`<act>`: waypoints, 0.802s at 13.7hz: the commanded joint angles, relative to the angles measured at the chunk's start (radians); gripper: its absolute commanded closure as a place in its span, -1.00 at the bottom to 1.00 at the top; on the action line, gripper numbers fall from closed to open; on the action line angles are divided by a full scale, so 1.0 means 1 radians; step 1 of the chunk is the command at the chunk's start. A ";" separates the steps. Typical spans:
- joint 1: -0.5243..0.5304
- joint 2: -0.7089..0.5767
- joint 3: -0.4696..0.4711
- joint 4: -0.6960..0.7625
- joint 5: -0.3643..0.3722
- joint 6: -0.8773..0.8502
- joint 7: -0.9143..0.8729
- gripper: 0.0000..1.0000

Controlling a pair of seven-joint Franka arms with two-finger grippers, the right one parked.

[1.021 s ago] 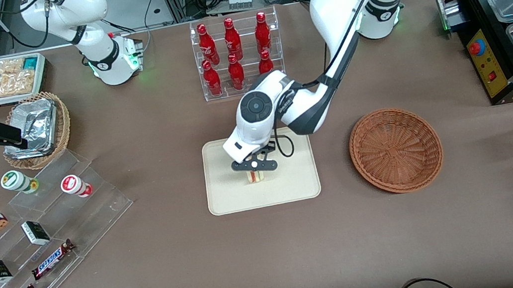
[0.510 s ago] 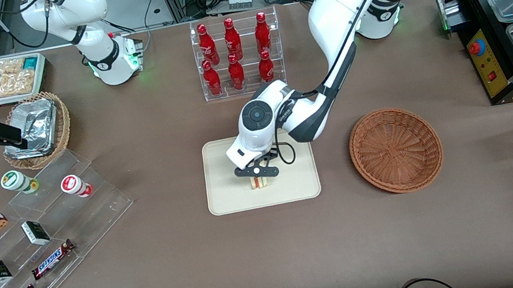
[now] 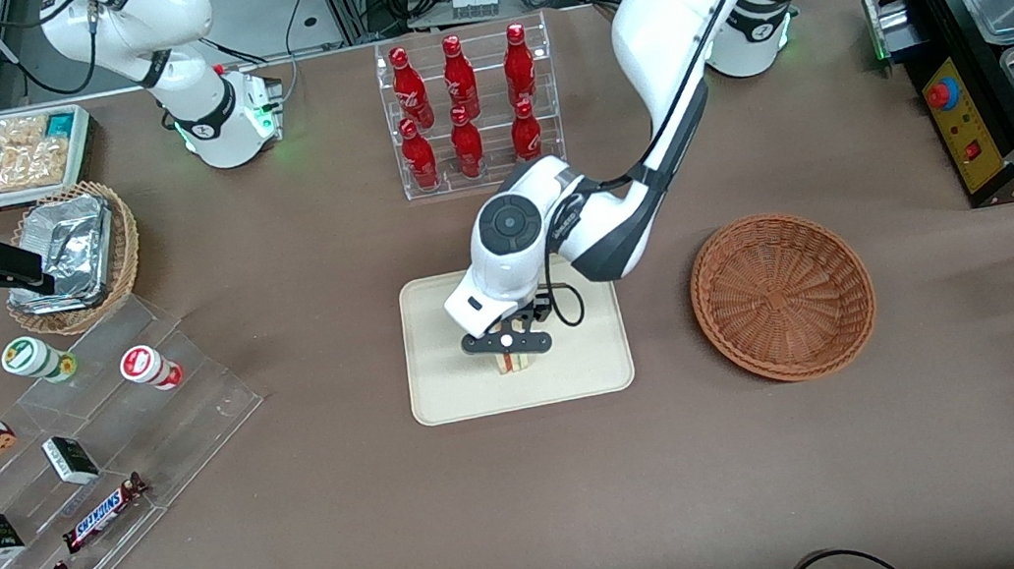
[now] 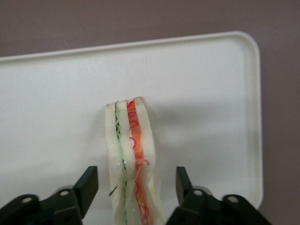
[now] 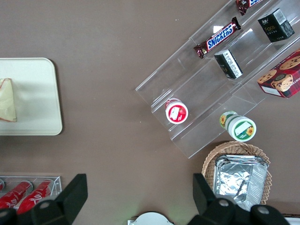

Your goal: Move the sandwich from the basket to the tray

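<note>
Sandwich [image 4: 130, 159] on tray [image 4: 211, 93], hand [image 4: 133, 187] open

red bottles [image 3: 463, 112] in clear rack, foil-lined basket [image 3: 71, 254], Snickers bars [image 3: 102, 512]

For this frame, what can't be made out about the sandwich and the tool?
- Front view: most of the sandwich is covered by the tool above the tray.
- Left wrist view: the sandwich's lower end is cut off by the frame edge; fingers stand apart from it.
- Right wrist view: only part of the sandwich shows, cut by the edge.
</note>
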State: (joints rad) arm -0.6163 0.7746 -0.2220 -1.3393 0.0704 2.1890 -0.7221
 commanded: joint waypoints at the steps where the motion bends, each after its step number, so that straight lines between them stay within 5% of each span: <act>1: 0.024 -0.138 0.009 -0.021 0.008 -0.121 -0.062 -1.00; 6: 0.157 -0.362 0.020 -0.040 0.017 -0.345 -0.201 -1.00; 11: 0.383 -0.575 0.018 -0.106 0.011 -0.570 0.042 -1.00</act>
State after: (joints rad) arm -0.3013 0.2978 -0.1935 -1.3590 0.0796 1.6595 -0.7685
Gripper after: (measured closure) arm 0.000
